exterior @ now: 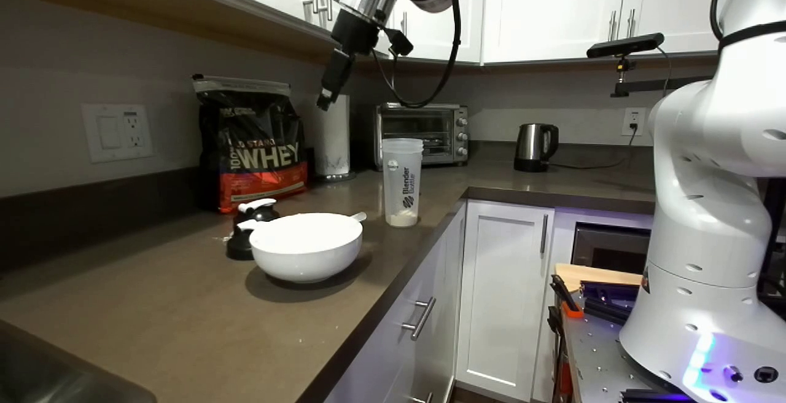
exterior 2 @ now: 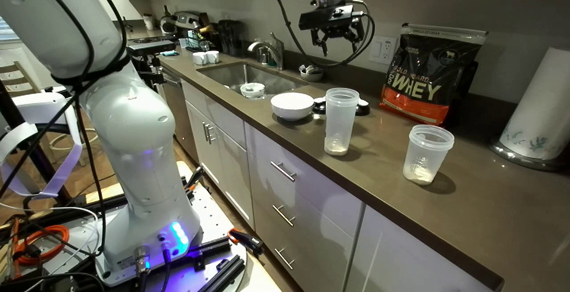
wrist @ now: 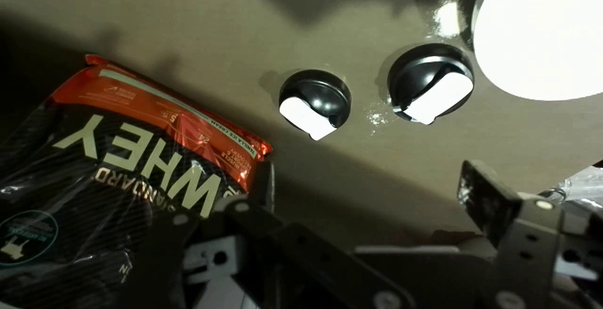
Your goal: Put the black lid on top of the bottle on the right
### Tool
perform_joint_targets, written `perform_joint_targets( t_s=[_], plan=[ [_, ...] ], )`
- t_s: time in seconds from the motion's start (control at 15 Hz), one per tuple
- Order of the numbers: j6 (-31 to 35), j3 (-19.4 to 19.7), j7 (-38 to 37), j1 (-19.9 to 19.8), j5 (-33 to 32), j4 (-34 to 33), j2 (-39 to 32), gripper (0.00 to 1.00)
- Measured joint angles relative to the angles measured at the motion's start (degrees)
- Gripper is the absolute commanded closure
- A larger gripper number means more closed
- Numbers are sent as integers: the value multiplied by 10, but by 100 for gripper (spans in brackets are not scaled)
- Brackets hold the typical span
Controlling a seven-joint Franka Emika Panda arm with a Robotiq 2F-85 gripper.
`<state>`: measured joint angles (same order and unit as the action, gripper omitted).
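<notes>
Two black lids with white flip caps lie on the counter: one (wrist: 320,99) near the whey bag and one (wrist: 433,80) beside the white bowl. They also show behind the bowl in an exterior view (exterior: 261,211) (exterior: 241,246) and are partly hidden by it. The tall translucent bottle (exterior: 402,176) with dark print stands upright without a lid, pale powder at its bottom; it also shows here (exterior 2: 341,120). A shorter translucent bottle (exterior 2: 428,154) stands to its right in that view, also uncovered. My gripper (wrist: 367,172) (exterior 2: 340,45) is open and empty, high above the counter near the bag.
The white bowl (exterior: 307,246) sits near the counter edge, close to the lids. The whey bag (exterior: 261,145) stands against the wall. A paper towel roll (exterior: 331,136), toaster oven (exterior: 422,136) and kettle (exterior: 534,145) stand farther back. A sink (exterior 2: 249,78) lies beyond the bowl.
</notes>
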<state>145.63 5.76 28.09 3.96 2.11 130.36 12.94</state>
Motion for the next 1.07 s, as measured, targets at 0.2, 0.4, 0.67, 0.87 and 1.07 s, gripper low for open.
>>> perform_joint_targets(
  t_s=[0.2,0.4,0.67,0.87,1.07],
  plan=[
    [39,-9,-21,0,-18,8,-14,0],
    [60,-14,-46,0,-28,16,-34,0],
    [111,-19,-57,-2,-37,19,-72,0],
    [154,-20,-63,-7,-80,13,-102,0],
    [165,-21,-63,-11,-118,-8,-130,0]
  ],
)
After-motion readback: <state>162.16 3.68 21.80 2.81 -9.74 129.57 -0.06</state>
